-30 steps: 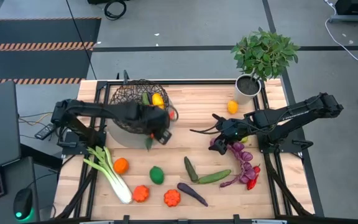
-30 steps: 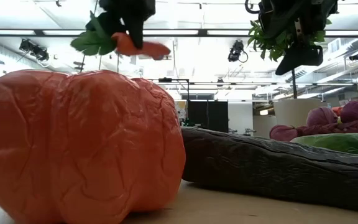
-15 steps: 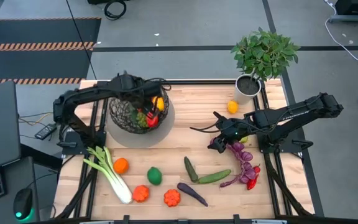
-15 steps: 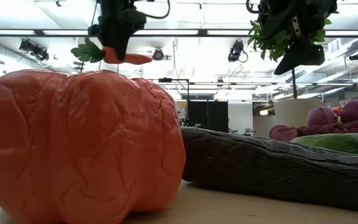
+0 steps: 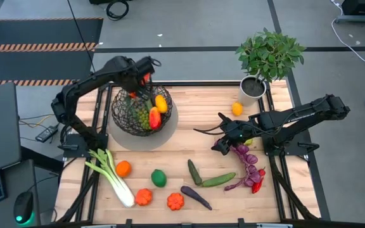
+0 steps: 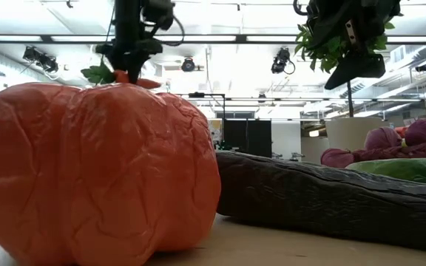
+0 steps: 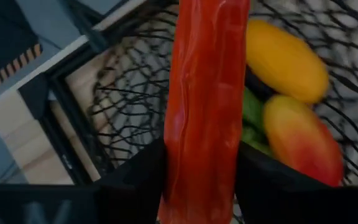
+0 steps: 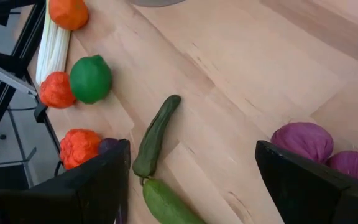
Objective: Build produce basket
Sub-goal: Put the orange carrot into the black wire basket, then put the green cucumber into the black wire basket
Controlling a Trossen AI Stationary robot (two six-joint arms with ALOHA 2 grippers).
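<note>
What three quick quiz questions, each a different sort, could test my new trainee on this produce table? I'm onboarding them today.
1. True or false: the left tool grips a carrot above the basket.
2. Which lies nearest the leek? A) orange B) lemon C) red chilli
3. Fill in: the right tool, fingers apart, hovers beside the purple ____.

Key: 1 true; 2 A; 3 onions.
</note>
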